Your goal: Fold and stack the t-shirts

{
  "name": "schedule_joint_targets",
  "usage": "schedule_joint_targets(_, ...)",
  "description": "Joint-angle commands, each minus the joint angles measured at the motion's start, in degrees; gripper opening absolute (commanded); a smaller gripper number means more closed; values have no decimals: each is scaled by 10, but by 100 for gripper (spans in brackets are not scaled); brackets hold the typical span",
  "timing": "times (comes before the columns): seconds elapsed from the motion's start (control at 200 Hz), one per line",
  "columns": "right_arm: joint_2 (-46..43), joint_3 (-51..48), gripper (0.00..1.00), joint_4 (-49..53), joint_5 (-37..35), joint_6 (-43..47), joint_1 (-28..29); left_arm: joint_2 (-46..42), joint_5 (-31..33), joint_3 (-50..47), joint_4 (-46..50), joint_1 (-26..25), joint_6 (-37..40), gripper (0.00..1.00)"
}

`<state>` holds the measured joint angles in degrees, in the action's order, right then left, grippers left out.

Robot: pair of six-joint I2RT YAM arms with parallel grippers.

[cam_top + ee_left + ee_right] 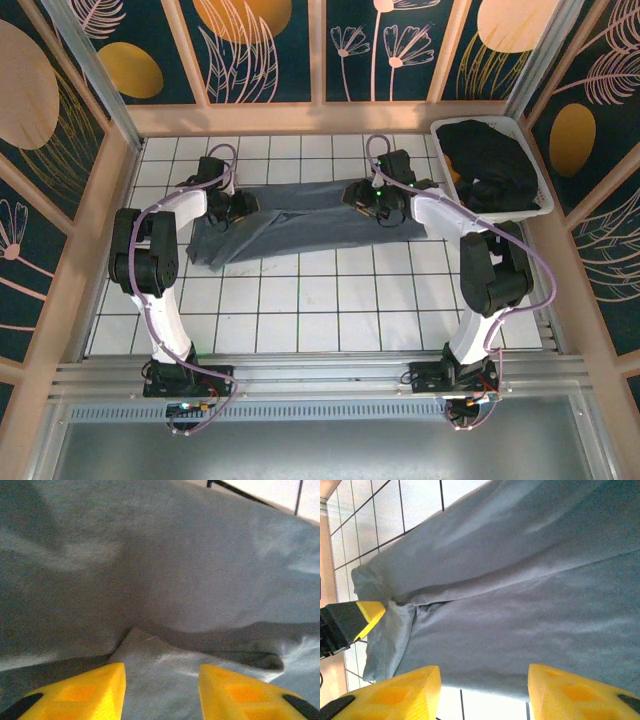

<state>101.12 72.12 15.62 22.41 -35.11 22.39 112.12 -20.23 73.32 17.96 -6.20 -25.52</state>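
Yellow fingertips (100,687) of the left gripper (161,675) sit closest to the lens, parted about halfway over grey cloth with nothing visibly pinched; the white tiled table (330,310) carries the slate blue-grey t-shirt (290,225), spread crosswise as a long band on its far half, probably so a lengthwise fold lies flat; the white bin (543,212) at the far right corner holds the black t-shirts (490,160), not yet folded; the right gripper (484,675), jaws likewise half apart and seemingly empty, straddles the shirt's opposite end, one arm per end for an even pull.
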Motion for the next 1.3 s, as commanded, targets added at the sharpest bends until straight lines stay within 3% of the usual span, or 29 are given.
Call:
schedule_joint_targets(0.0, -35, -13, 50, -17, 3, -10, 6, -7, 32, -4, 9, -1, 16, 50)
schedule_joint_targets(0.48, -48, -30, 50, -17, 3, -10, 11, 36, 48, 23, -9, -20, 19, 45)
schedule_joint_targets(0.676, -48, -33, 50, -17, 3, -10, 11, 18, 53, 22, -6, -27, 15, 28)
schedule_joint_targets(0.876, -43, -33, 50, -20, 5, -11, 12, -5, 34, 4, 1, -28, 0, 0)
schedule_joint_targets(1.051, -37, -28, 50, -19, 3, -11, 12, -46, 14, -28, 10, -47, -35, 0)
schedule_joint_targets(1.296, -34, -30, 49, -17, 0, -9, 11, -114, -7, -121, -10, -99, -154, 0)
